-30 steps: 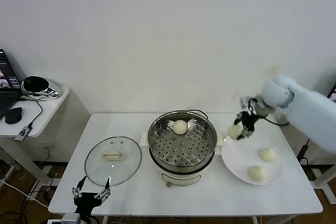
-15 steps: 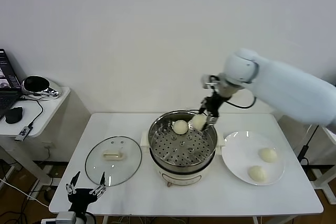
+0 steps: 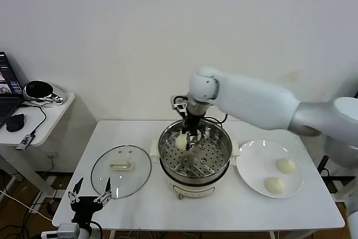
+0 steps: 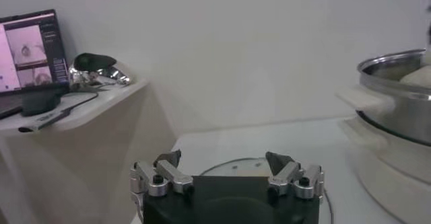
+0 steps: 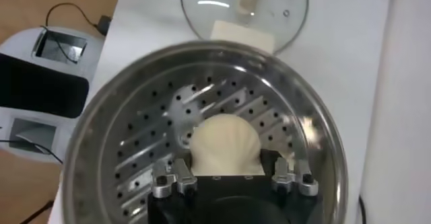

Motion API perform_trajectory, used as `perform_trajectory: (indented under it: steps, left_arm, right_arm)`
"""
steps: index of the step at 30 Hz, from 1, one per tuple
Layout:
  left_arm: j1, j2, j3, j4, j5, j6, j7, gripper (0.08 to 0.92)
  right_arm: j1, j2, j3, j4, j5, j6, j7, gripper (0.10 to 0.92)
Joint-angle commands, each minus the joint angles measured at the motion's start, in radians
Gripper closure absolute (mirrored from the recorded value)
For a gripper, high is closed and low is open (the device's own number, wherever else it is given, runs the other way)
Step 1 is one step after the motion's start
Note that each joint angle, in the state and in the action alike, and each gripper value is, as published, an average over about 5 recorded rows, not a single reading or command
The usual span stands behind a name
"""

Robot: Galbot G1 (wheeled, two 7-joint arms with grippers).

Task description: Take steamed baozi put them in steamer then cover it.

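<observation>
White wall behind, white table (image 3: 140, 205) in front. Steamer (image 3: 194, 158) is set mid-table, and the right gripper (image 3: 186, 140) is reached down inside it over the perforated tray, at the far-left part of the pot. One steamed baozi (image 5: 223, 144) is clamped between its fingers, right at the pincer's tips; in the right wrist view the bun sits just ahead of the jaws, low over the tray holes. Whether the bun touches the tray cannot be told. A second bun in the pot cannot be made out in the head view, being hidden by the arm.

White plate (image 3: 253, 169) lies beside the steamer, on the far side from the pincer, off to the robot's right, with two more baozi (image 3: 286, 165) (image 3: 273, 185) on it, apart from each other. Glass lid (image 3: 120, 170) with cream handle lies flat on the table to the other side of the pincer, near the pot.

Left gripper (image 3: 89, 200) is parked low at the table's near-left edge, jaws spread wide, nothing held; lid rim is seen just ahead of it.

Side desk (image 3: 39, 110) with laptop at far left.
</observation>
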Motion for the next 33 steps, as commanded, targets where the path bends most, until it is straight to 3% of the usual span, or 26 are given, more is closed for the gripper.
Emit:
perform_trajectory:
  steps: [1, 13, 21, 25, 33]
  left_arm:
    - [-0.008, -0.004, 0.006, -0.007, -0.006, -0.002, 0.002, 0.177]
    - [-0.013, -0.011, 0.013, 0.001, -0.006, -0.001, 0.004, 0.177]
    - [-0.009, -0.019, 0.015, -0.005, -0.005, 0.0, 0.004, 0.177]
    - [-0.007, -0.022, 0.014, -0.014, -0.005, 0.001, 0.005, 0.177]
    - [-0.012, -0.027, 0.02, -0.008, 0.0, 0.015, 0.017, 0.177]
  right_arm:
    - [-0.042, 0.084, -0.019, -0.067, -0.014, -0.009, 0.011, 0.406]
    - [-0.065, 0.075, 0.007, -0.071, -0.006, -0.001, 0.064, 0.4]
    - [-0.044, 0.003, 0.029, -0.002, 0.011, 0.001, 0.067, 0.225]
    - [-0.008, -0.114, 0.092, 0.094, -0.004, 0.032, 0.011, 0.204]
    - [0.136, -0.491, 0.111, 0.282, -0.005, 0.094, -0.063, 0.203]
